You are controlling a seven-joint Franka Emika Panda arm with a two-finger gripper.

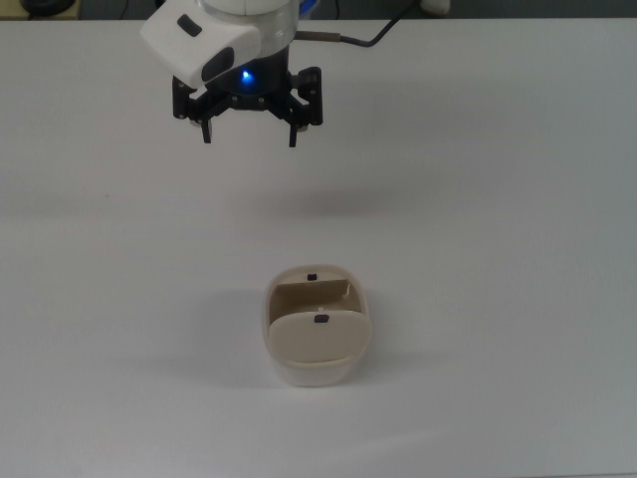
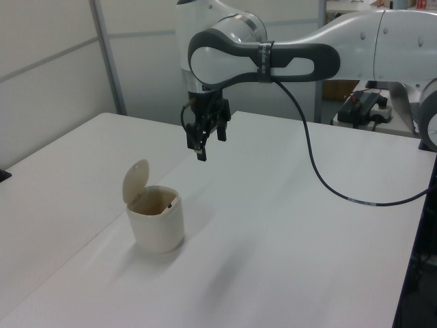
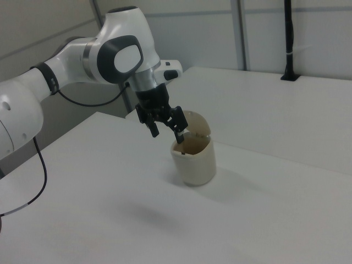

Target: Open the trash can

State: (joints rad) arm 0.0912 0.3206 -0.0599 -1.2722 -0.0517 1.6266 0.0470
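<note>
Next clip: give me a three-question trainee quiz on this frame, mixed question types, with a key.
1. True or false: the lid of the trash can is raised.
2. In the top view, the end effector is: A) touching the can, B) away from it, toward the picture's top, C) inside it.
3. Fill in: the end effector's fingers are ____ and hold nothing.

Key
1. True; the left view shows the lid upright behind the can's open mouth.
2. B.
3. Open, spread apart.

top view overhead, side views seemingly opposed
</note>
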